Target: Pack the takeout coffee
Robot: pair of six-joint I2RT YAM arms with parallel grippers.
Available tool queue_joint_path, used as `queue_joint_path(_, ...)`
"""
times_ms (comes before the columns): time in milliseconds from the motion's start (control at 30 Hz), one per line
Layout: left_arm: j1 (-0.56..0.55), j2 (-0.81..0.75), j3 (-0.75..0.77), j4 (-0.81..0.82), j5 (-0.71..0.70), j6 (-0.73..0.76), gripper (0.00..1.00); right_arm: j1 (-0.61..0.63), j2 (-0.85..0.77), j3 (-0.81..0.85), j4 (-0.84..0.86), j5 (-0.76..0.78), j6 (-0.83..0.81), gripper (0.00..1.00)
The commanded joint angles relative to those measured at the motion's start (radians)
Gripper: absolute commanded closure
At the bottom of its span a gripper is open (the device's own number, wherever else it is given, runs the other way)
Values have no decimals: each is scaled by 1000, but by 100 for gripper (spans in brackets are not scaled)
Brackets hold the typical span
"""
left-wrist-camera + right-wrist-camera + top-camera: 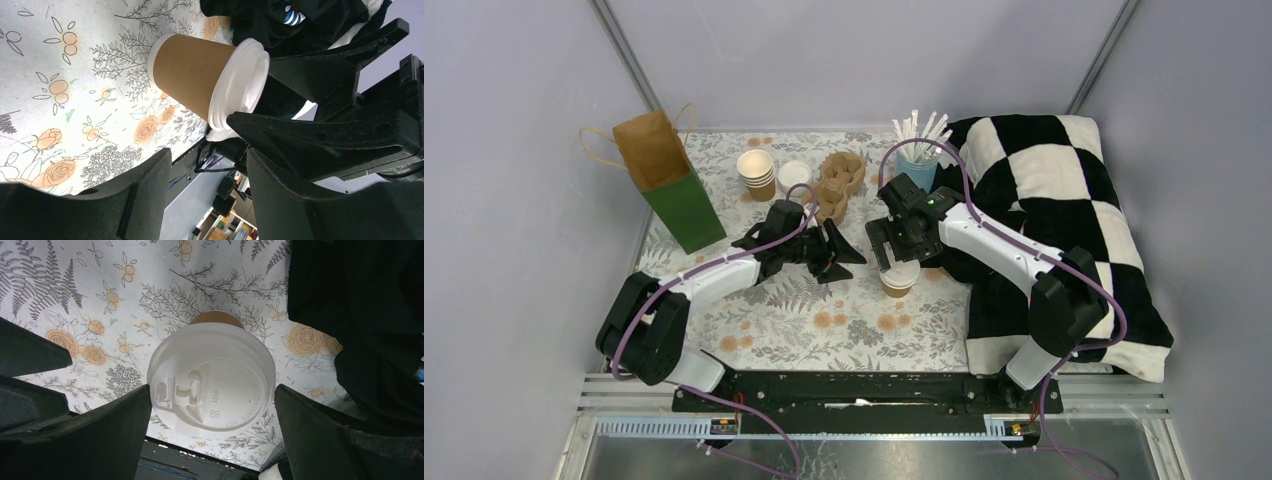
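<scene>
1. The lidded cup (900, 278) is seen standing upright on the table (854, 325), long axis vertical, lid (212, 385) uppermost.
2. It is judged light, thin-walled and easily crushed, and is best gripped gently just under the stiff rim.
3. The right gripper (889, 252) is spread wide either side of the lid, with nothing clamped.
4. The left gripper (846, 265), just beside, is held open and empty.
5. The pulp carrier (839, 180) is left farther back.

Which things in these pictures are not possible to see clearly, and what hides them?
Lidded cup: contents hidden in all views by its lid.
Right fingers: right wrist view cannot show whether they touch the lid.
Paper bag: inside hidden in top view by its own sides.
Stacked cups: too small to count, top view.
</scene>
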Motion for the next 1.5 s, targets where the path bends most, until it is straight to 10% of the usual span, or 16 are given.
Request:
queue_joint_path(0, 4, 10, 8, 47, 17, 22, 39, 12, -10, 45, -11, 44, -11, 1)
queue_joint_path(433, 24, 64, 81, 58, 37, 44, 29, -13, -132, 73, -86, -26, 23, 0)
queue_joint_path(667, -2, 169, 183, 69, 42, 36, 13, -290, -189, -37, 17, -451, 65, 0)
queue_joint_path(1467, -65, 275, 202, 54, 62, 106, 22, -356, -139, -256, 92, -534, 39, 6)
